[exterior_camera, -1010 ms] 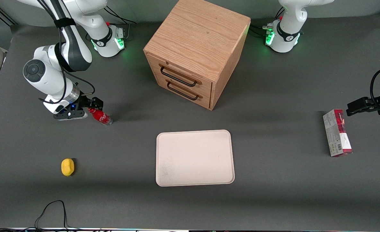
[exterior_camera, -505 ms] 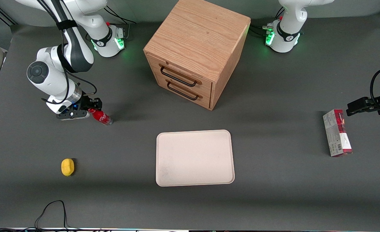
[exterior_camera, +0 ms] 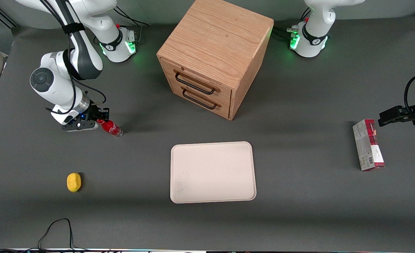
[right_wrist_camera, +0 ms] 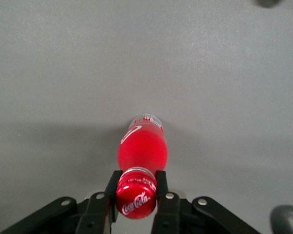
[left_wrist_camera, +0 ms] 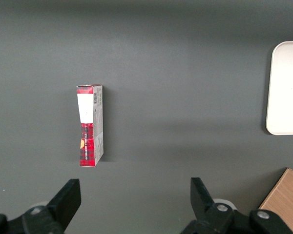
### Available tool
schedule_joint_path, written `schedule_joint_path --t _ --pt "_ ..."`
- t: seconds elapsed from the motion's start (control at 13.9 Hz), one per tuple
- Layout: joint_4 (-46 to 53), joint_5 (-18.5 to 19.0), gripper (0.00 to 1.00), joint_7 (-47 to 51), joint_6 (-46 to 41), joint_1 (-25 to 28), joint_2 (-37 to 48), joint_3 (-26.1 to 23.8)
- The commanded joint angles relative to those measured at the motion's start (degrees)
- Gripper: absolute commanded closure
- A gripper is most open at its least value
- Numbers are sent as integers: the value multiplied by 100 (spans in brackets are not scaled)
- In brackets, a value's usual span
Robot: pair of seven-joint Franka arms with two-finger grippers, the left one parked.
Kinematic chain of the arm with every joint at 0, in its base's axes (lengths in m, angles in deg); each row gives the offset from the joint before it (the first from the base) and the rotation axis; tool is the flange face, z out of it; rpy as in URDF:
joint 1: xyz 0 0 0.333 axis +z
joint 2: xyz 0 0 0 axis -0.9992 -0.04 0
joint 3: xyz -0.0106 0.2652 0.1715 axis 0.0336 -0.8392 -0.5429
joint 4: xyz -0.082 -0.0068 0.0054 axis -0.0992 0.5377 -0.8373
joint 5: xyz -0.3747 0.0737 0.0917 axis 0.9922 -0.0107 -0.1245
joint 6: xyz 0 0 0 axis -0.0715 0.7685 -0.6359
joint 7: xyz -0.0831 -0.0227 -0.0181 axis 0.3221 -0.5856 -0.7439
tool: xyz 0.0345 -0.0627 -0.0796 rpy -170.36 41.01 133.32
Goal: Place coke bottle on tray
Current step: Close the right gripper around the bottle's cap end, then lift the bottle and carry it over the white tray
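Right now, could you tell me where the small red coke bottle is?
The small red coke bottle stands on the table toward the working arm's end, its cap between the tool fingers, farther from the camera than the yellow lemon.

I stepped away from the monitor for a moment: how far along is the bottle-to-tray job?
Done: the gripper has reached the coke bottle and its fingers sit against the cap on both sides. In hand: the grasp, with the bottle's base apparently on the table. Left: lifting it, carrying it to the tray, which holds nothing, and releasing it there.

Red-and-white carton (left_wrist_camera: 90, 125) flat on grey table (left_wrist_camera: 185, 73), tray (left_wrist_camera: 285, 87) edge well apart.
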Motion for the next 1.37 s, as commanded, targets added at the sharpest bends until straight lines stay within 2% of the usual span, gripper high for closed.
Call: schedule_joint_path --t 0.0,0.07,0.22,0.43,0.58,0.72,0.79,0.87,0.94,1.01,1.08,1.15,1.23,1.3 --pt "566 46 100 148 -145 32 -171 -11" --pt "934 20 100 157 -398 24 -250 -55" --pt "2039 11 100 314 -1450 33 -486 -169" --pt "4129 -32 100 569 -3094 24 -1083 -494" --pt "5370 -269 100 850 -3930 24 -1558 -836" --pt "6469 -270 100 1551 -4590 24 -2128 -1204" --pt "6927 -218 100 1885 -4724 24 -2427 -1572" --pt "7836 253 100 2446 -4551 102 -3352 -2280" --pt "8202 510 100 2503 -4315 120 -3744 -2549" --pt "8432 634 100 2513 -4034 120 -4105 -2725" --pt "8478 661 100 2504 -3196 146 -4526 -2814" --pt "8487 705 100 2443 -2822 225 -4739 -2806" --pt "8487 1315 100 2356 -2348 304 -5055 -2832" --pt "8487 1530 100 2198 -2187 305 -5188 -2937"
